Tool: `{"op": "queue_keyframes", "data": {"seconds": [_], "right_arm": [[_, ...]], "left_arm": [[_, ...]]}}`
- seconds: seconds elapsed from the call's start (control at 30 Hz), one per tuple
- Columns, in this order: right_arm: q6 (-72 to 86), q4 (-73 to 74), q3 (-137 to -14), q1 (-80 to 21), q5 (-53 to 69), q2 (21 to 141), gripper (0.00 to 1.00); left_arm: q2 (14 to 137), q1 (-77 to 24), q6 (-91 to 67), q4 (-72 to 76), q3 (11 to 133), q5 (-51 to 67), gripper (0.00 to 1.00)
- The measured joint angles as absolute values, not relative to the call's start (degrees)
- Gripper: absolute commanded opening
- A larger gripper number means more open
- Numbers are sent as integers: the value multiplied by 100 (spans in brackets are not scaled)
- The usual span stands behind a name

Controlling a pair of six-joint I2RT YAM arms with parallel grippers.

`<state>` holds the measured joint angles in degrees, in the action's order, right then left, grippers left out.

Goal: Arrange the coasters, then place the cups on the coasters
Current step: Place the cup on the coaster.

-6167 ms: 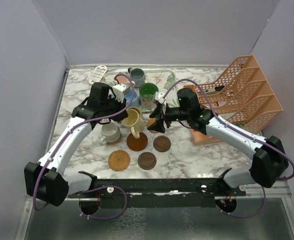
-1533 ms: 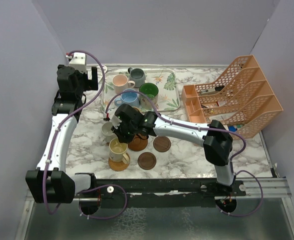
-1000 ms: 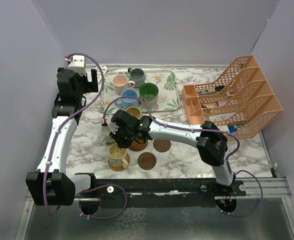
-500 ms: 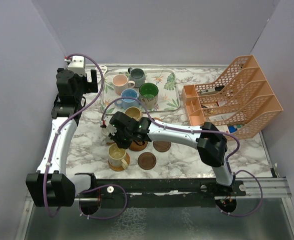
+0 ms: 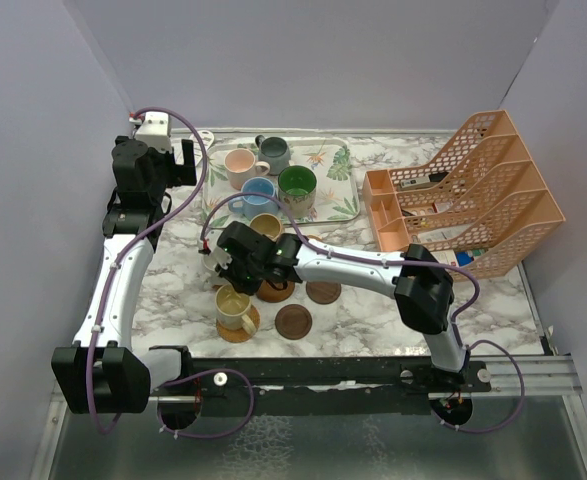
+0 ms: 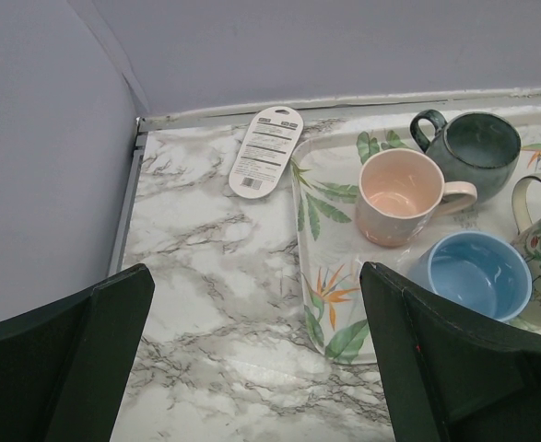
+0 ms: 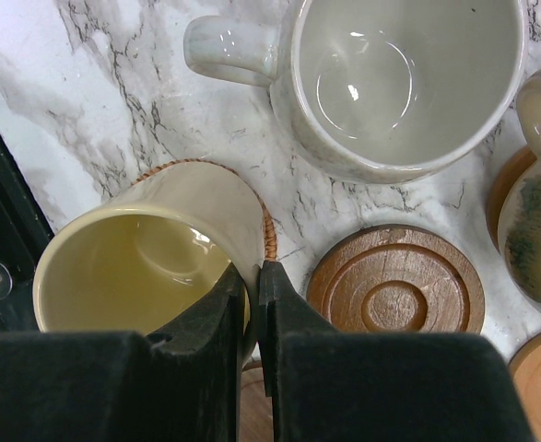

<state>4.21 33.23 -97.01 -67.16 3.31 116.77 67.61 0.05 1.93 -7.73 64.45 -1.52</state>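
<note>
Since the view a second and a half back, the pale-yellow ceramic mug (image 5: 233,310) has come a little further out from the leaf-patterned rectangular tray (image 5: 338,195), carried by the right gripper (image 7: 255,276), while the left gripper (image 6: 256,276) has not stirred. The mug now stands upright on the round woven tan coaster (image 5: 235,337), well in front of the tray's near-left corner, its handle turned away from the tray. The right gripper's fingers are clenched tight. In the wrist view the mug's wall runs straight into the slit between them, one finger inside the rim and one outside, so I judge it pinched by the rim. Glazed ceramic like this should be rigid, slick and chip-prone, with enough weight to swing in so narrow a pinch. The rim wall opposite the handle, or the handle loop itself, looks the soundest hold. Between it and the tray sit a cream-white ceramic mug (image 7: 399,83) on the marble tabletop (image 5: 363,315) and a dark ringed wooden coaster (image 7: 394,295), unoccupied. On the tray wait a pink mug (image 5: 240,163), a light-blue mug (image 5: 259,193), a green-lined mug (image 5: 297,183) and a grey-blue mug (image 5: 273,153). Off the tray's far-left corner the left gripper hangs with fingers spread wide, holding nothing.
</note>
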Motion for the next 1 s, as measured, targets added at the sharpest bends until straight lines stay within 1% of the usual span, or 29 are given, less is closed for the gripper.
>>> {"op": "queue_keyframes", "data": {"seconds": [0.77,1.0], "right_arm": [[228,3334,-9638,-6888,209,11668,1],[220,3326,-9603,-6949,209,11668,5]], "left_arm": [[6761,75,183,-770,6425,-89,99],[6761,78,180,-770,6423,-67,99]]}}
